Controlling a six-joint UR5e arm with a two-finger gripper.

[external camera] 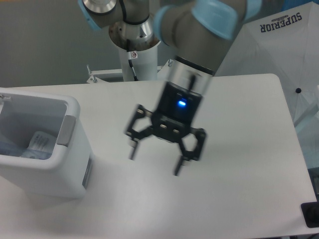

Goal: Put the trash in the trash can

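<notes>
White desk (239, 149) before you: your end effector (155, 160) hangs over its middle, fingers spread and empty; trash (37, 142) lies inside the trash can (60, 169) at left.

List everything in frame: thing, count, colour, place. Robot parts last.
trash can: 1, white with grey side panels, left end of the table
trash: bluish-white items inside the trash can, count unclear
table: 1, white, fills most of the view
white fabric with SUPERIOR print: 1, upper right, behind the table
black object: 1, lower right edge
robot base column: 1, white and silver, behind the table
arm: 1, grey with light blue joints, reaching over the table
gripper: 1, black, blue light, open, empty, above mid-table
</notes>
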